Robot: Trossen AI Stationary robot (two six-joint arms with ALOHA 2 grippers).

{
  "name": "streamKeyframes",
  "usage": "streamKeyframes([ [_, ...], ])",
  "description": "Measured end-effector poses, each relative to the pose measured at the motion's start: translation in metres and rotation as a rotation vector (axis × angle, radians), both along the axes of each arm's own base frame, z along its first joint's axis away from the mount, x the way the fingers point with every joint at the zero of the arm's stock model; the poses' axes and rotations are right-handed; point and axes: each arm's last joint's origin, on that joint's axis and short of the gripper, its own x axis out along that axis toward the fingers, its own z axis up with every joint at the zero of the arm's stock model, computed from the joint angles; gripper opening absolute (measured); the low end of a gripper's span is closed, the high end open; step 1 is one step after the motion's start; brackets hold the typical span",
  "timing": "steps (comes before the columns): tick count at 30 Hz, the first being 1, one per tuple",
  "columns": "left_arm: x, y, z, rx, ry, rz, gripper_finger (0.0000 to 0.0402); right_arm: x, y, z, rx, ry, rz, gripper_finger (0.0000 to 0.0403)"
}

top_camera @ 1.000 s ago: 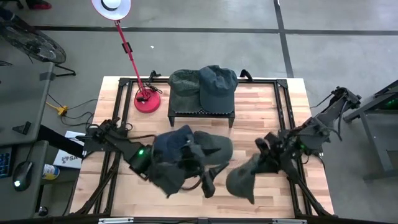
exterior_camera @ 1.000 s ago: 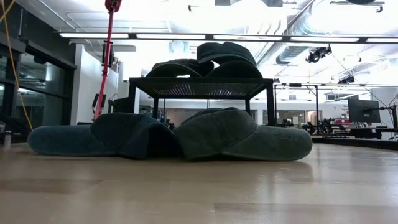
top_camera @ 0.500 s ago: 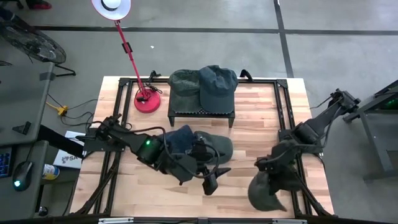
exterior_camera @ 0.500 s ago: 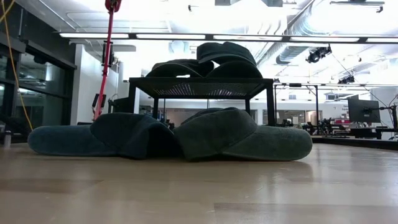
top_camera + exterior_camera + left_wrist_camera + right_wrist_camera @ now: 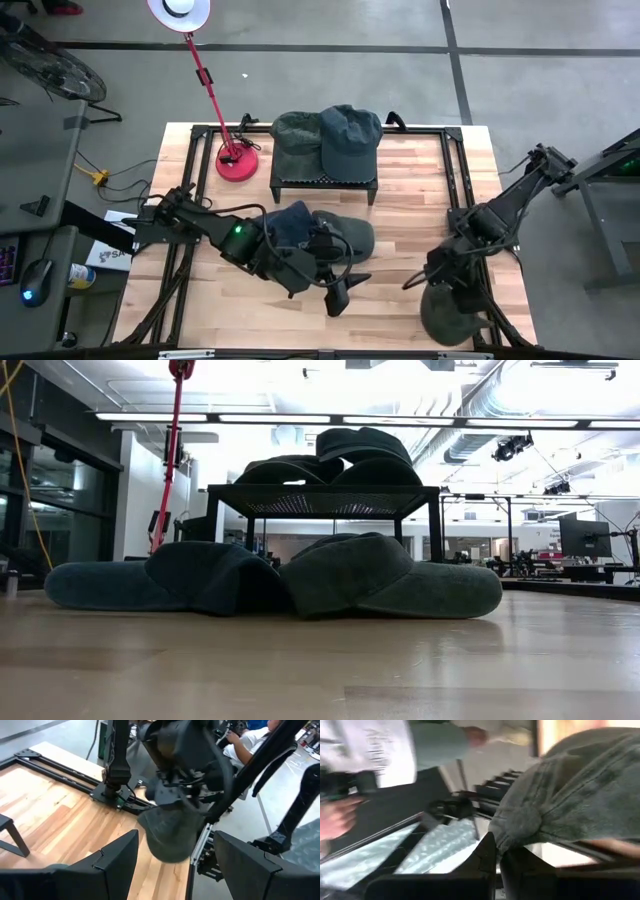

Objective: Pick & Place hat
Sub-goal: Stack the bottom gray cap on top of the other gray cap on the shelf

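A grey-green hat (image 5: 450, 315) hangs over the table's near right corner, with my right gripper (image 5: 432, 280) shut on it. It also shows as the hat (image 5: 170, 832) in the left wrist view. A dark blue hat (image 5: 285, 222) and a green hat (image 5: 350, 235) lie side by side at mid-table, brims on the wood. Two more hats (image 5: 328, 135) rest on a black rack (image 5: 325, 182) at the far side. My left gripper (image 5: 335, 292) hovers open near the table's middle, in front of the two lying hats. My right gripper pinches the hat's crown by its top button between its two shut fingers (image 5: 487, 855). The fingers slant downward toward the near edge. The hat hangs below and beyond them, crown bulging outward, above the black frame rail at the table's edge.
A red lamp base (image 5: 238, 160) with a slanted pole stands at the far left. A black metal frame (image 5: 455, 180) runs around the wooden table (image 5: 410, 200). A seated person (image 5: 245, 745) shows beyond the table's right side.
My right gripper has sunk and swung toward the table's near right corner, tipping and rolling. The hat, held the whole time, has gone from hanging to the gripper's left to hanging below it at the corner. My left gripper has turned a little, then kept still.
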Motion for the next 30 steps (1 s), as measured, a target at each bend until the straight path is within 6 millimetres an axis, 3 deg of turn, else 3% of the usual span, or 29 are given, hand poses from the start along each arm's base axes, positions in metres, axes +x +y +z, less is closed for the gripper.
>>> streamKeyframes([
  [6,0.0,0.0,0.0,-0.002,0.002,-0.009,0.0255,-0.009,-0.009,-0.009,-0.165,0.06,-0.018,0.0],
  [21,0.0,0.0,0.0,0.009,-0.001,0.011,0.0255,-0.008,-0.025,-0.013,-0.449,-0.154,0.009,0.0],
  [25,0.0,0.001,-0.001,0.017,0.004,0.022,0.0255,-0.007,-0.029,0.0,-0.464,-0.197,0.006,0.0],
  [30,0.0,0.002,-0.002,0.031,0.009,0.044,0.0255,-0.006,-0.029,0.035,-0.435,-0.318,-0.024,0.0],
])
